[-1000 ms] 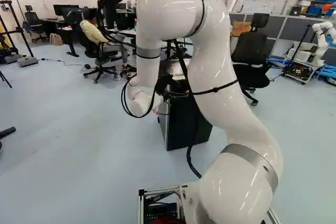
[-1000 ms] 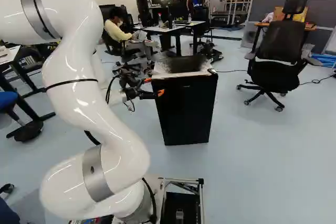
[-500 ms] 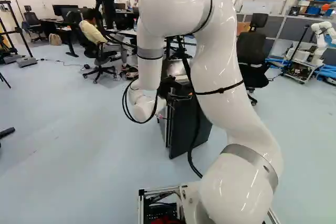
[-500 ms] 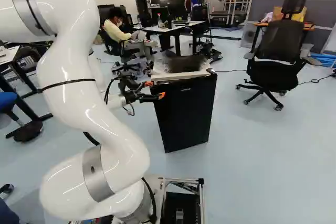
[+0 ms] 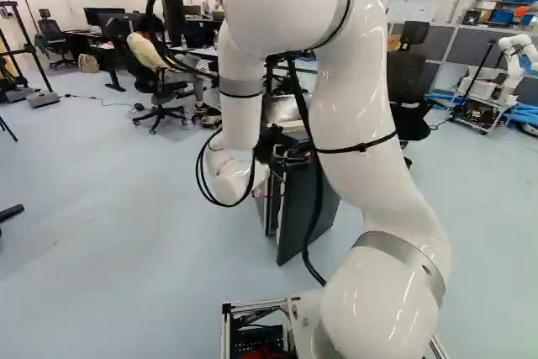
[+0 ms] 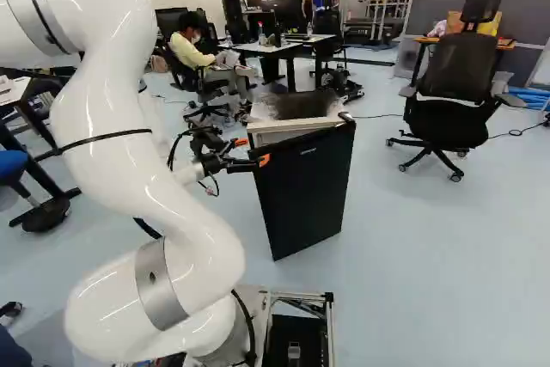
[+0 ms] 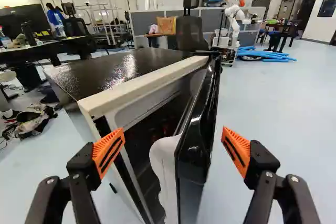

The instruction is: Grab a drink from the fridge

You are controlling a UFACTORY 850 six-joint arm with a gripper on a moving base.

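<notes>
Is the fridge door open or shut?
Partly open: the wrist view shows a gap between the door and the fridge, with the dark inside showing.

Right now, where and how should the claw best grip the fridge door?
Probably by its free upright edge, coming straight forward to straddle it: the door stands ajar, a slim slab framed by the open claw.

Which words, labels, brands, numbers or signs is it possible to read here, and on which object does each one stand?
None can be read.
Fridge door: small pale mark near its top, too small.
Silver band on the arm: tiny mark, too small.
</notes>
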